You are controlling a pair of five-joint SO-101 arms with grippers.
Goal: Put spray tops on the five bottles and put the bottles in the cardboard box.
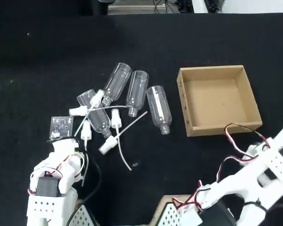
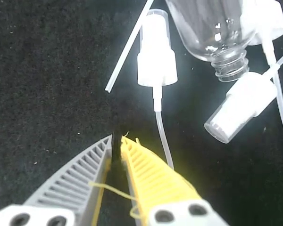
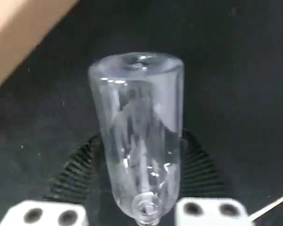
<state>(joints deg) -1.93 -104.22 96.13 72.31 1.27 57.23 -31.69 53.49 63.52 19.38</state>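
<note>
Black table [image 1: 37, 56], loose bottles [image 1: 137, 89] and tangled spray tops [image 1: 114, 118] left of the cardboard box [image 1: 218, 70]; left gripper [image 2: 117, 141] clenched empty beside one spray top [image 2: 155, 61], right gripper [image 3: 140, 141] grasping a bottle [image 3: 137, 117] near the box, whose slick round wall could slip or twist

Glossy clear plastic bottles [image 1: 158, 109], matt cardboard box [image 1: 184, 101] (black cloth tabletop [image 1: 47, 56])

Black-clothed table [image 1: 33, 52] — grey floor [image 1: 132, 9] beyond.

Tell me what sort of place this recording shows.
Probably a robotics lab bench: a left arm and right arm with exposed wiring at a black-covered table, cables on the floor behind.
</note>
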